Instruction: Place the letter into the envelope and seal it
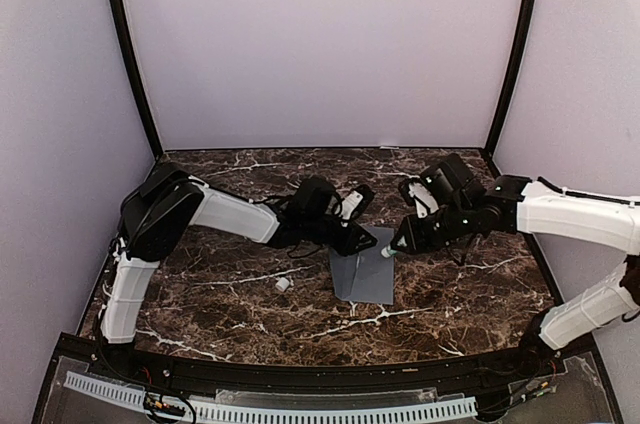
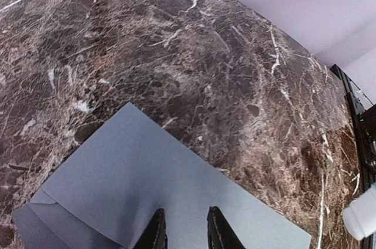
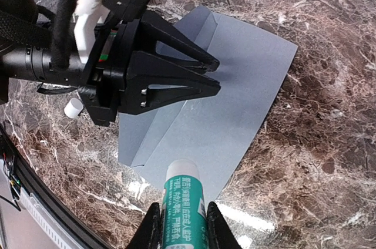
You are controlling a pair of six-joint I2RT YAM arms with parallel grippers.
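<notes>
On the table (image 1: 200,294) the grey envelope (image 1: 362,269) lies flat under the left tool (image 2: 185,214), fingers (image 2: 157,232) narrowly apart, empty; light, limp, slippery paper, I'd say, best pinched at an edge; right tool (image 3: 183,208) clamps a glue stick (image 3: 183,184); letter unseen.

"What does the envelope (image 1: 362,279) look like?"

"A slate-grey paper rectangle, lying flat on the dark marble table (image 1: 230,294), near its middle."

"How does it sit?"

"Slightly skewed. Seen from above, its long sides run roughly front to back."

"And the flap?"

"It is open, folded out from the body along the left long side."
</notes>
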